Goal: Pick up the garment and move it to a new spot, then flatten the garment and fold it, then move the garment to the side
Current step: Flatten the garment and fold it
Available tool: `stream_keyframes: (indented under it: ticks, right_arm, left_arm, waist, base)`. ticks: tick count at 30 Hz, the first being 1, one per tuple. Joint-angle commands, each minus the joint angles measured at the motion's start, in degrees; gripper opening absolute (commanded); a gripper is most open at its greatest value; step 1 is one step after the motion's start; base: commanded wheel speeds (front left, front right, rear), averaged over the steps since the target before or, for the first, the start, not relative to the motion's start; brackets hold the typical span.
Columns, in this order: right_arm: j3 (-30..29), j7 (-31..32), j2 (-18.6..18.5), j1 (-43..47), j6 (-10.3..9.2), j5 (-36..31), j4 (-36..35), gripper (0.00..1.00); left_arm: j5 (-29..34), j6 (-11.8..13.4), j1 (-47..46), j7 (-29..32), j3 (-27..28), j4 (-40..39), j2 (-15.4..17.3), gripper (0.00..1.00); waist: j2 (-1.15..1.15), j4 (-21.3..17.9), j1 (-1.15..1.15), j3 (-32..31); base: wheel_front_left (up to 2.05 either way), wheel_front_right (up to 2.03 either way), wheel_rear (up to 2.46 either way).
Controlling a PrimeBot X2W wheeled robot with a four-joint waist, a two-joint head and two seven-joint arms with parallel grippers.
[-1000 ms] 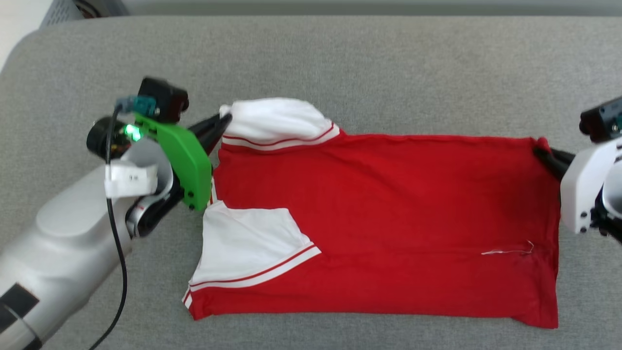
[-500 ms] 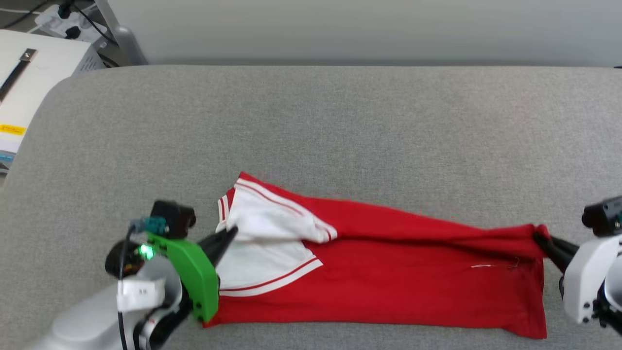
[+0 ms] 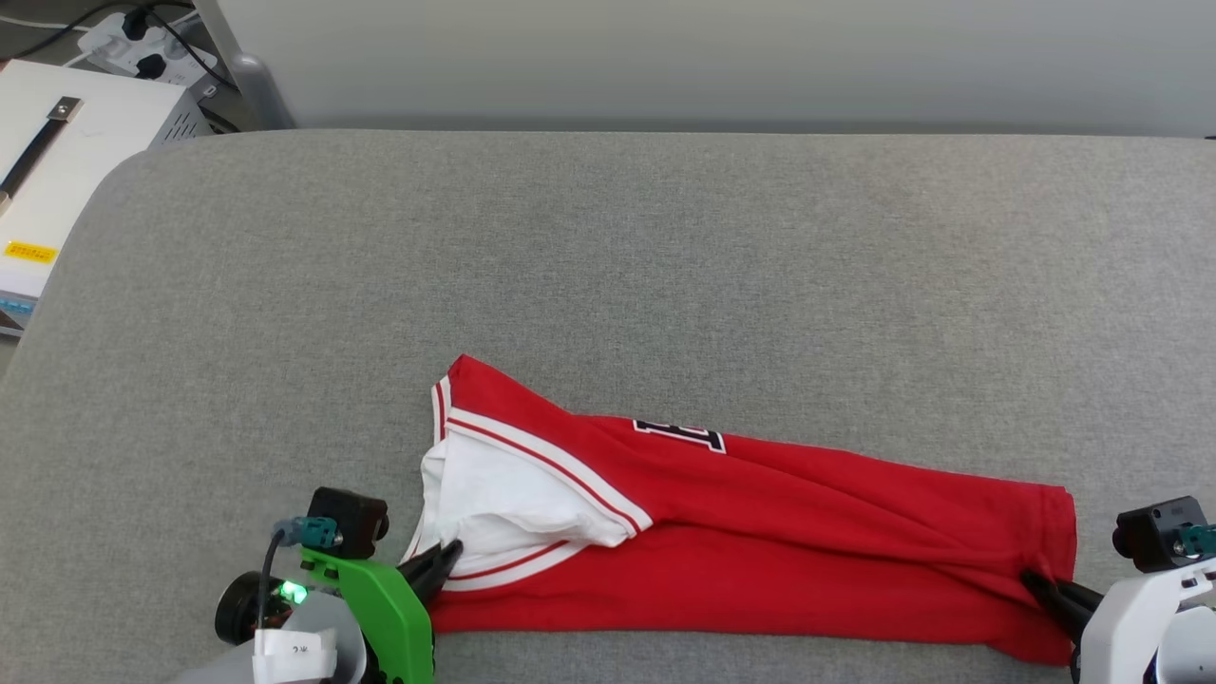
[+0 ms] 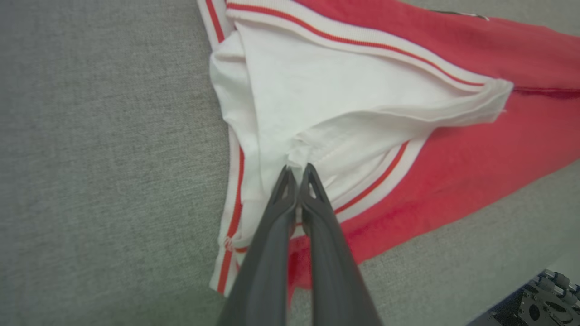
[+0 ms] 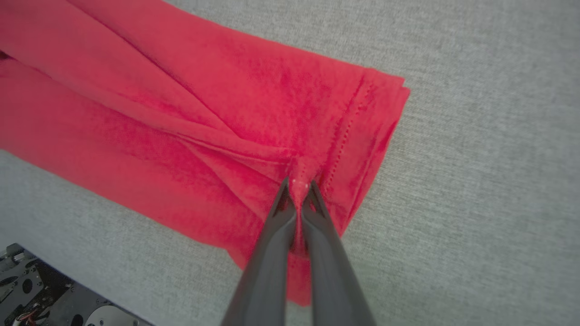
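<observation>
**Desk:** Where's the shirt?

**Photographer:** Half-folded on the cushion's near side. Left gripper pinches the sleeve, right gripper pinches the hem. Best to lower both corners together, taut and with edges matched.

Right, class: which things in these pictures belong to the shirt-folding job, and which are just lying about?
In the job: red shirt, left gripper, right gripper, grey cushion.
Lying about: white box, power strip.
</observation>
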Motion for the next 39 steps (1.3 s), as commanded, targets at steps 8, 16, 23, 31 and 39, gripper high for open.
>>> stream_keyframes:
  ticks: [8,16,23,31,39]
  right_arm:
    - [-0.88,-2.27,1.51,0.39,-0.04,2.40,-0.44,1.00]
    - [-9.03,-1.88,0.13,0.84,-0.04,6.00,-6.09,1.00]
    - [-13.47,5.78,-1.69,1.86,-0.04,11.53,-4.77,1.00]
    - [-12.62,12.86,-0.48,1.06,-0.04,15.52,-0.98,1.00]
    - [-8.62,14.62,2.05,-1.47,-0.04,15.60,4.40,1.00]
  left_arm:
    - [0.11,2.26,1.91,-4.61,2.84,2.49,-2.22,1.00]
    - [8.94,10.44,4.99,-6.27,13.33,-1.35,-2.59,1.00]
    - [23.07,15.03,12.37,-6.30,28.56,-6.73,-5.61,1.00]
    - [35.82,15.36,19.34,-6.31,41.75,-11.21,-11.47,1.00]
    - [45.54,11.48,24.04,-6.31,51.23,-13.78,-18.36,1.00]
  waist:
    - [0.00,0.00,0.00,-1.12]
    - [0.00,0.16,0.00,-2.67]
    - [0.00,1.00,0.00,-2.07]
    - [0.00,2.52,0.00,-0.14]
    - [0.00,4.03,0.00,1.47]
  base:
    - [0.00,0.00,0.00]
    - [0.00,0.00,0.00]
    - [0.00,0.00,0.00]
    - [0.00,0.00,0.00]
    - [0.00,0.00,0.00]
